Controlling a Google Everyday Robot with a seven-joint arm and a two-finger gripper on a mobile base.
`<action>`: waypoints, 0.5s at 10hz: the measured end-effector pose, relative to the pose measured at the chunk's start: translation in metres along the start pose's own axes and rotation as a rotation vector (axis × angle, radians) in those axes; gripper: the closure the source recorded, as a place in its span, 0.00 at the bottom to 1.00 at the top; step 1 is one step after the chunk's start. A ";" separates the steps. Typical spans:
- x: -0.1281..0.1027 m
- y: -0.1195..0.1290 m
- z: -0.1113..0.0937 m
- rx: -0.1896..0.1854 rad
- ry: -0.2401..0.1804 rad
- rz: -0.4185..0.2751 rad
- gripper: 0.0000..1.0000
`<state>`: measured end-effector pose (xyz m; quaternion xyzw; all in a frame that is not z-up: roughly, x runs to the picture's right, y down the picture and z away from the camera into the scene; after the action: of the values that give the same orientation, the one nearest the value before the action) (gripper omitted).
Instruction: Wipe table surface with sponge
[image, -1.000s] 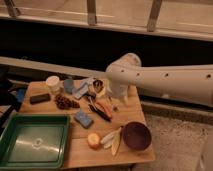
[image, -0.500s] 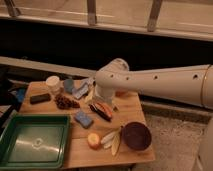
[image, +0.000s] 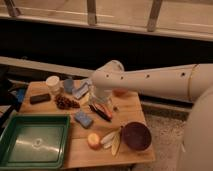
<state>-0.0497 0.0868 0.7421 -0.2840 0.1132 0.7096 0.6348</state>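
On the bench (image: 80, 150) I count one sponge (image: 83, 119), one green tray (image: 37, 117), one dark bowl (image: 136, 136), one white cup (image: 53, 84), one black bar (image: 40, 98) and two pale grey-blue pieces (image: 80, 91). My jaws hang well above the middle of the bench, just under my white wrist (image: 102, 92); whether they are apart or together I cannot tell. The sponge lies flat just left of them, towards the tray, and seems clear of them, though the view is dim there. Since a second ago my arm (image: 150, 80) has swung leftwards across the bench, while the sponge has kept its place.
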 end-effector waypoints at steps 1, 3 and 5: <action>0.001 0.005 0.019 -0.008 0.037 -0.013 0.20; 0.003 0.012 0.055 -0.023 0.122 -0.034 0.20; 0.008 0.024 0.086 -0.054 0.236 -0.065 0.20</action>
<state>-0.0953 0.1338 0.8026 -0.3860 0.1589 0.6530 0.6319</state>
